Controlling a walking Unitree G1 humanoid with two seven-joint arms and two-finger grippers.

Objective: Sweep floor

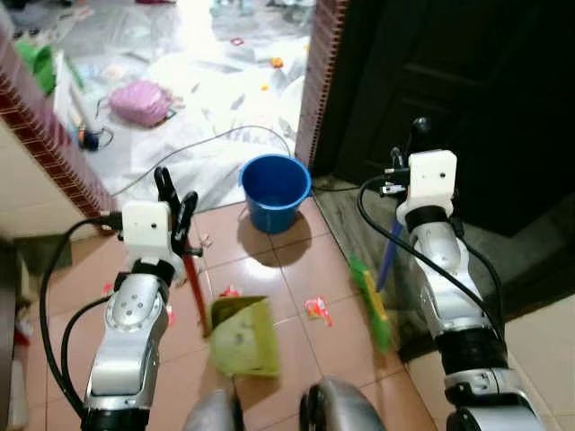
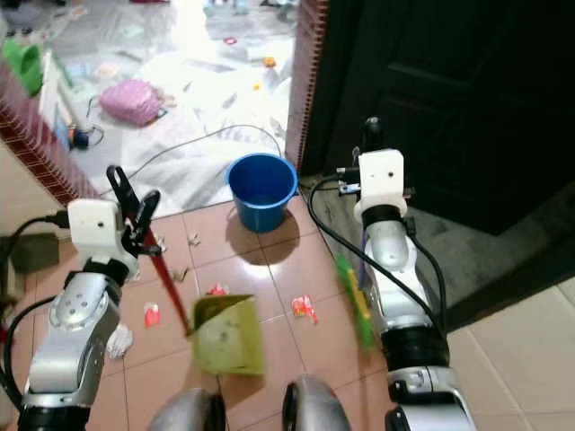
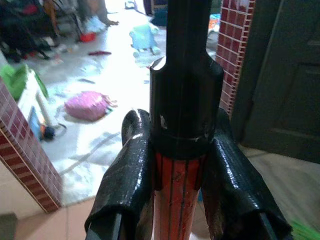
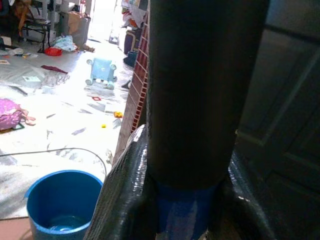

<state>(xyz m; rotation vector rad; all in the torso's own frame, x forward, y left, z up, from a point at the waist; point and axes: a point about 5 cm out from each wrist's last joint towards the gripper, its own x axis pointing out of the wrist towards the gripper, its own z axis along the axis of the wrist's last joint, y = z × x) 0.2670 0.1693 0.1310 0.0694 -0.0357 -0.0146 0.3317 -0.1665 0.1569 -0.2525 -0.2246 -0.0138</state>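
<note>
Pinching dustpan handle (image 1: pixel 192 280) and broom handle (image 1: pixel 389 254), both end effectors face blue bucket (image 1: pixel 274 190) amid red litter (image 1: pixel 316 310).

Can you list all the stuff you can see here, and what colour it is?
bucket: one, blue, on the tiles by the brick pillar
dustpan: one, green, on the floor, red handle in the left gripper
broom: one, green bristles, blue stick, in the right gripper
wrappers: several, red, around the dustpan
bag: one, pink, on the pale floor beyond
cable: one, grey, trailing past the bucket
left gripper: shut on handle
right gripper: shut on broom
</note>
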